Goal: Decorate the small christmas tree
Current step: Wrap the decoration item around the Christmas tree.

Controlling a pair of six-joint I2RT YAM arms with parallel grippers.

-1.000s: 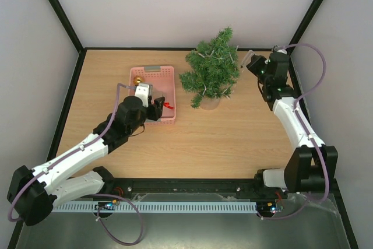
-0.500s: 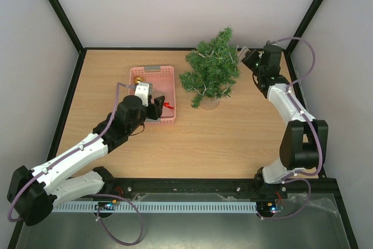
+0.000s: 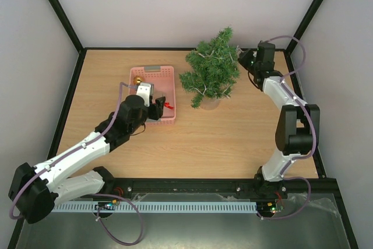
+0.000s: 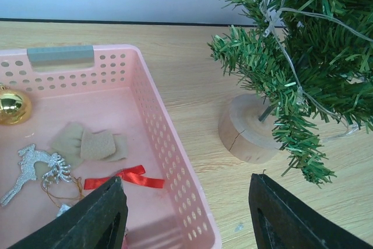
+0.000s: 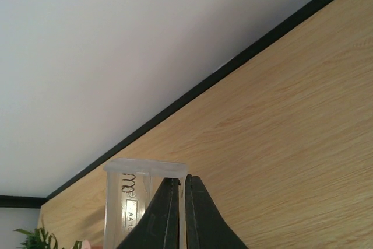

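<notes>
We are logging the bushy dark green miniature fir tree [image 3: 211, 69] at upper centre, right of the left gripper [image 3: 159, 107] gaping over the pink perforated basket [image 3: 173, 86]; the nearer right gripper [image 3: 242, 58] is pinching a clear battery box [image 5: 122, 214].

Lying on wooden table [image 3: 233, 138]: pink perforated basket [image 4: 169, 144], containing gold bauble [image 4: 13, 106] at ten o'clock, silver reindeer [image 4: 32, 164] at nine, tan felt pieces [image 4: 87, 144] near centre, red ribbon bow [image 4: 125, 178] at four. Appearing toward table's one o'clock: clear battery case [image 5: 125, 211].

plain pale walls [image 3: 175, 4] around black-edged wooden table [image 3: 233, 138]
</notes>
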